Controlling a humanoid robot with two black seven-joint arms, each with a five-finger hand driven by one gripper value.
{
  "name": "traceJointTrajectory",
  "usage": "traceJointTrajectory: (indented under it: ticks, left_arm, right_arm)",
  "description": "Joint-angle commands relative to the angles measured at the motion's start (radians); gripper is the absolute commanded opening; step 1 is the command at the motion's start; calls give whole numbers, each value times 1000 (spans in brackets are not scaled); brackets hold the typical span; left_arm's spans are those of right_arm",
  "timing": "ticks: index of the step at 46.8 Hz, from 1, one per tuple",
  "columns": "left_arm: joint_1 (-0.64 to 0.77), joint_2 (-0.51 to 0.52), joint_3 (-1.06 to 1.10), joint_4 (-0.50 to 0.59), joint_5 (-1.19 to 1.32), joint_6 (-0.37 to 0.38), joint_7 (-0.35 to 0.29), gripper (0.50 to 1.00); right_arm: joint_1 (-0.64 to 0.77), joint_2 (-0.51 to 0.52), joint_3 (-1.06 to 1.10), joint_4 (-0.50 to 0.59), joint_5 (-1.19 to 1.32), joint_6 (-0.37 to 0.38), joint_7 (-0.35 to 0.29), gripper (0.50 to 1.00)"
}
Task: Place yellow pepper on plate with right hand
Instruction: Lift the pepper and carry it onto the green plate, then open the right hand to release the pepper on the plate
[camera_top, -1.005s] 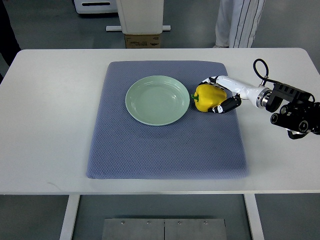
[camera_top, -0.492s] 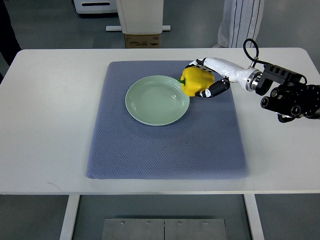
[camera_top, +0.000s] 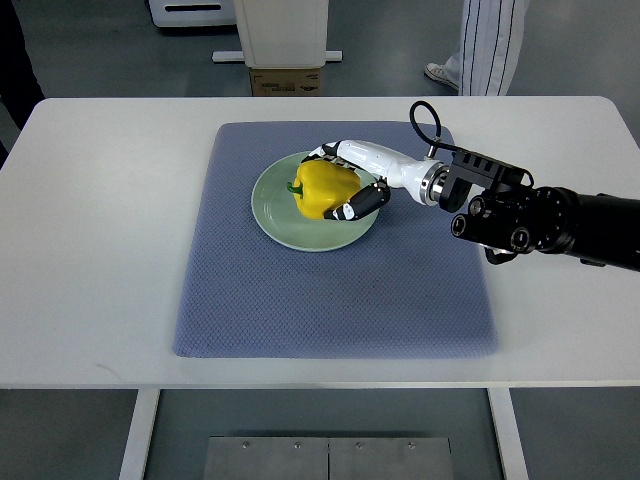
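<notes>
- My right hand (camera_top: 345, 185), a glossy white shell with black finger pads, reaches in from the right edge and is wrapped around the yellow pepper (camera_top: 324, 189), fingers curled over its top and near side.
- The yellow pepper is smooth, waxy and lobed; its short green stem pokes out on the side away from my palm, pointing left.
- Directly under the hand lies the plate (camera_top: 277, 217), a round, shallow, pale green dish with a soft sheen; the pepper is over its middle, and I cannot tell from this steep angle whether it touches the dish or hangs just above it.
- Beneath the plate and spreading out on every side of the hand is the mat (camera_top: 330, 300), a blue-grey rectangle with rounded corners and a fine woven, dimpled texture.
- Behind the wrist, the forearm (camera_top: 545, 218) turns from white casing to a black, blocky housing with round lens-like ports, and a thin black cable (camera_top: 425, 120) loops up just above the wrist.
- The mat rests on the table (camera_top: 90, 230), a plain matte white slab with rounded corners.
- Well beyond the hand, past the far table edge, I see a cardboard box (camera_top: 285, 81) at the foot of a white stand, and a person's striped trouser leg (camera_top: 490, 45) with a light shoe.
</notes>
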Motion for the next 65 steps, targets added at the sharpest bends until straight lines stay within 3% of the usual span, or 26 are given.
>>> traceJointTrajectory:
  ticks: [1,34,35,36,37,38,39,65]
  left_arm:
    - [0,0,0,0,0,0,0,1000]
    - [0,0,0,0,0,0,0,1000]
    - [0,0,0,0,0,0,0,1000]
    - [0,0,0,0,0,0,0,1000]
    - [0,0,0,0,0,0,0,1000]
    - [0,0,0,0,0,0,0,1000]
    - [0,0,0,0,0,0,0,1000]
    - [0,0,0,0,0,0,0,1000]
  right_arm:
    - [-2,14,0,0,15,0,-10,500]
    - [-21,42,32,-8,29,-4,-39,500]
    - [-24,42,36,-8,29,-6,-39,537]
    - [-28,42,43,-9,29,-8,-37,641]
    - [-31,42,54,-9,29,-6,-36,783]
    - [-36,42,69,-11,29,-8,-34,981]
    - [-41,42,86,-11,29,-8,-34,1000]
    - [-59,36,259,-43,27,-6,-39,1000]
